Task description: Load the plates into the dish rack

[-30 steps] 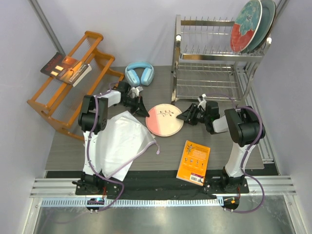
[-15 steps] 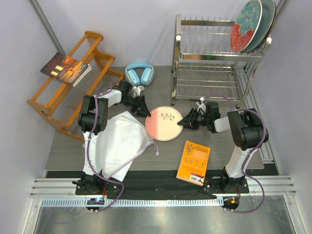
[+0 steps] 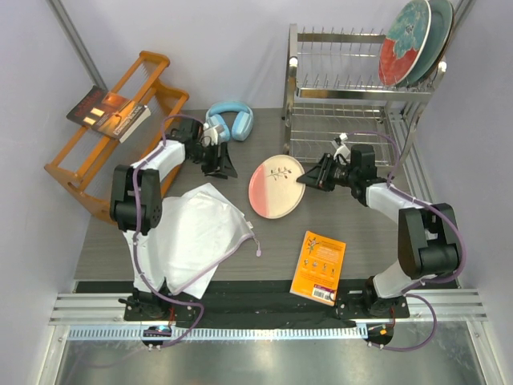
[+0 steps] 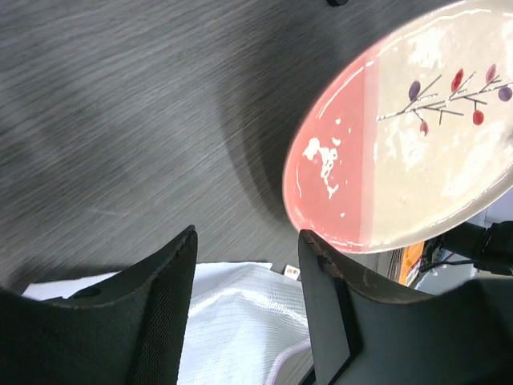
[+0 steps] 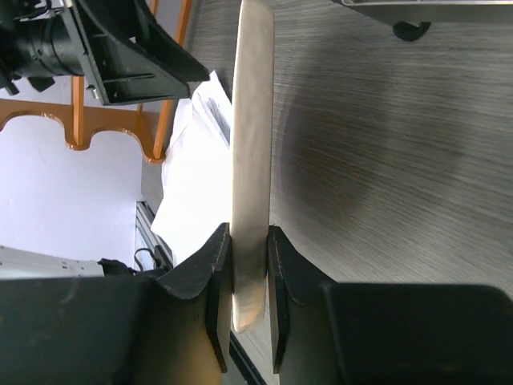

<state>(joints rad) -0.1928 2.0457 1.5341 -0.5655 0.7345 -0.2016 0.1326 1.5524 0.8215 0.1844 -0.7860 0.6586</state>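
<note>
Near the middle of the dark table (image 3: 353, 233), the pink-and-cream plate (image 3: 277, 186) sits tilted, its right rim clamped between the fingers of the right gripper (image 3: 304, 180). Left of it, the left gripper (image 3: 220, 164) hangs with its jaws apart, holding nothing. Far right, two plates (image 3: 405, 42) stand upright in the upper tier of the silver dish rack (image 3: 345, 92).

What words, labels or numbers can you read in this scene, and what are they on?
None is legible.
Orange paperback book on the table: cover print too small to read.
Dark book on the orange wooden slatted rack: lettering blurred.
Pink-and-cream round plate: a sprig drawing, no words.
</note>
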